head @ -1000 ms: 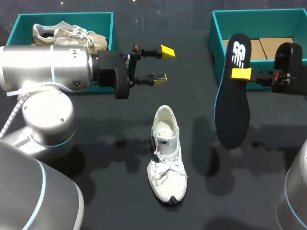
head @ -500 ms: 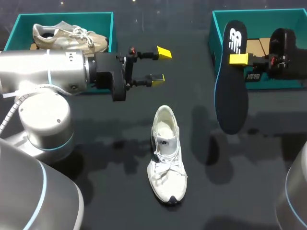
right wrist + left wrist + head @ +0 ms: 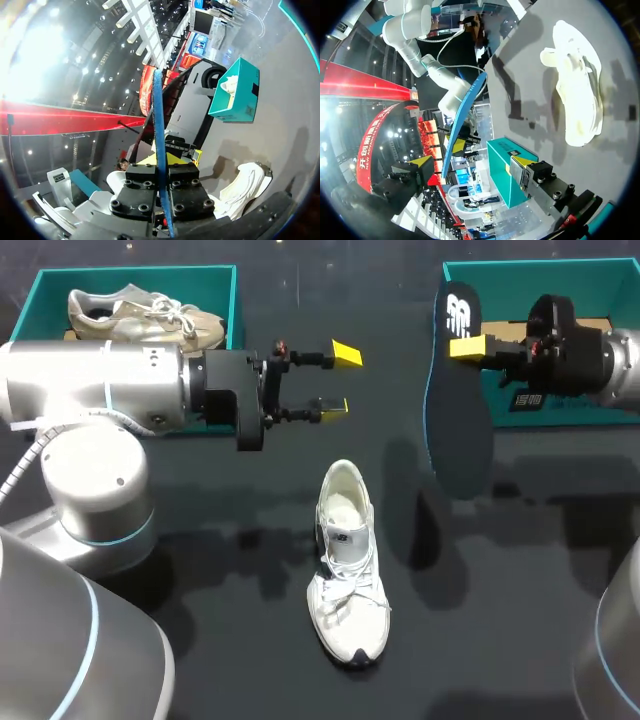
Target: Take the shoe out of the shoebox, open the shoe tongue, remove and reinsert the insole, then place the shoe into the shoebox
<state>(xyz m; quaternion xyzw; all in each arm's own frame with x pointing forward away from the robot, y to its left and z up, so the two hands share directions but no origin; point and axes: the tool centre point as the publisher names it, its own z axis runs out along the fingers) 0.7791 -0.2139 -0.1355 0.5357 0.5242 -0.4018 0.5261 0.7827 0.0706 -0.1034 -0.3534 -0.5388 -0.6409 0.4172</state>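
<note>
A white shoe (image 3: 346,562) lies on the black table, toe toward the front, its opening bare. My right gripper (image 3: 467,346) is shut on the upper end of a dark insole (image 3: 455,410), which hangs above the table to the shoe's far right. In the right wrist view the insole (image 3: 159,145) shows edge-on, pinched in the gripper (image 3: 162,186), with the shoe (image 3: 243,188) below. My left gripper (image 3: 338,380) is open and empty, hovering beyond the shoe's heel. The left wrist view shows the shoe (image 3: 576,102) and the insole (image 3: 463,116) ahead of that gripper (image 3: 472,165).
A teal shoebox (image 3: 135,271) at the back left holds a beige shoe (image 3: 145,316). A second teal shoebox (image 3: 540,265) stands at the back right, behind my right gripper. My left arm's big joints fill the near left.
My right arm has carried the insole leftward and farther back, toward the middle of the table. The left gripper has barely shifted and the shoe has stayed put.
</note>
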